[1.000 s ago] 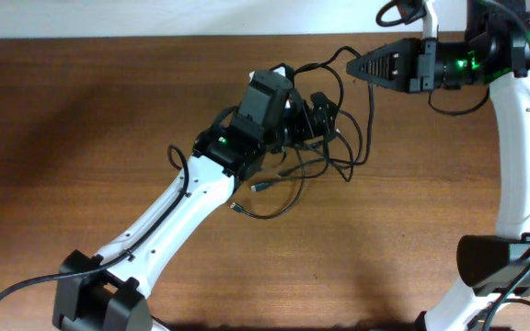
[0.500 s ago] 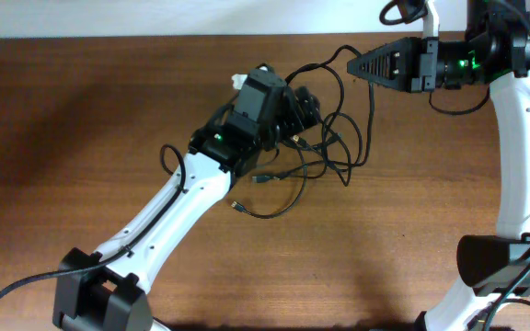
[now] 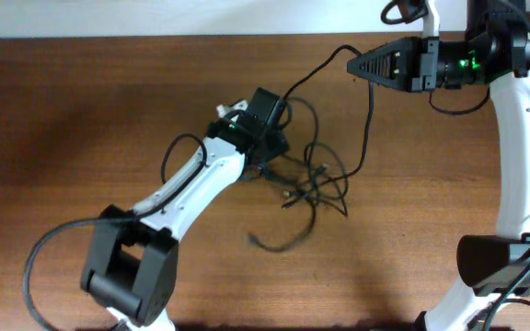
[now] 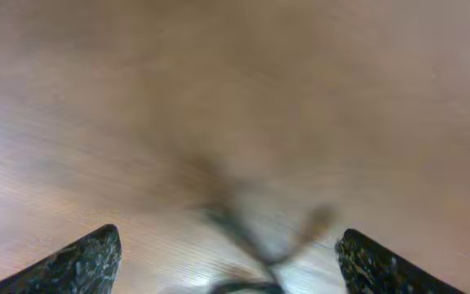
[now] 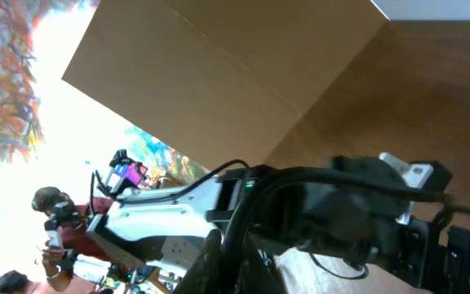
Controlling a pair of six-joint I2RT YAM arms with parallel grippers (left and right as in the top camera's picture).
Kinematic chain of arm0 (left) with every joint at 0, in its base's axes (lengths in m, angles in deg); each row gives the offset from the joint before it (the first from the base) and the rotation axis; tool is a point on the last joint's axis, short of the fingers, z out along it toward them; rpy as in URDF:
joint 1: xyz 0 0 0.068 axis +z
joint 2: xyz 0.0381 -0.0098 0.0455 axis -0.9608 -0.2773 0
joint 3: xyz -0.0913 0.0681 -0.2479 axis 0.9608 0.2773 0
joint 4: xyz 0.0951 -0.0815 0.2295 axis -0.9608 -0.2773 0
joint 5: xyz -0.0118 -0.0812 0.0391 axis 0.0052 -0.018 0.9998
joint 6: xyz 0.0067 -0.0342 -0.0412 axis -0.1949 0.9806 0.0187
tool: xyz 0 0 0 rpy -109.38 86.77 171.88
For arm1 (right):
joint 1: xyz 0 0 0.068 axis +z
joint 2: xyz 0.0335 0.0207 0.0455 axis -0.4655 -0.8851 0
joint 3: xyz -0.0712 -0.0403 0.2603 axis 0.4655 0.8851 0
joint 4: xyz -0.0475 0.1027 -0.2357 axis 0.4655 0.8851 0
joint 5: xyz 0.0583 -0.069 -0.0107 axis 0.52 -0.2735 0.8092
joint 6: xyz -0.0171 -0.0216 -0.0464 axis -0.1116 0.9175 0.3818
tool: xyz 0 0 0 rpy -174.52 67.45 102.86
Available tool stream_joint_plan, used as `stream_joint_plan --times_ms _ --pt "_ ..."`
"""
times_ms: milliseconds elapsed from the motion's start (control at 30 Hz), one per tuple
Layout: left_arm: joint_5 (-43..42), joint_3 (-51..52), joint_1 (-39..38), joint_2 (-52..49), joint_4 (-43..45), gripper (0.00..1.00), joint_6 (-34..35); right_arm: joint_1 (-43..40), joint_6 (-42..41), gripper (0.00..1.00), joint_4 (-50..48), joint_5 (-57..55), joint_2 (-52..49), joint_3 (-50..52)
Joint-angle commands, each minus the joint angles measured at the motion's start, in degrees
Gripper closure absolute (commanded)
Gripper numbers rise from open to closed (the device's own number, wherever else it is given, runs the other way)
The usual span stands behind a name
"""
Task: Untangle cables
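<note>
Black cables [image 3: 316, 184] lie in a loose knot near the middle of the wooden tabletop [image 3: 81, 110], just off to the lower right of the left gripper [image 4: 227, 265]. That gripper hangs over the wood with its jaws wide apart and nothing between them that I can make out. Its own camera is blurred, showing only a dark smear of cord low in the gap.

The right gripper [image 3: 351, 66] sits up by the far edge with its jaws closed, and from its wrist camera a black cord looks pinched between the fingers. From there one strand arcs down the right side into the knot, and another sweeps back towards the left wrist. The tangle lies on the near side of the line between the two grippers, and the left arm is much the nearer to it. A loose tail [image 3: 274, 244] trails off toward the near side.

To my eye, the next move is a short reach down and right by the left arm. Bare wood lies to the left and front. The far edge is close behind the right gripper, so the pulling room is mostly nearward.
</note>
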Motion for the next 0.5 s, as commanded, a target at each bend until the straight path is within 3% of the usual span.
stream_joint_plan --times_ms 0,133,467 --pt "3.74 0.04 3.15 -2.27 -4.31 0.16 -0.37 -1.97 0.59 0.96 -1.14 3.28 1.75 -1.25" --pt "3.1 0.04 5.9 -2.27 -6.21 0.26 -4.68 -7.67 0.57 0.96 -2.69 3.28 1.75 -1.25" --pt "1.51 0.04 6.32 -2.16 -5.79 0.25 -5.31 -27.04 -1.16 0.96 -5.18 3.28 1.73 -1.25"
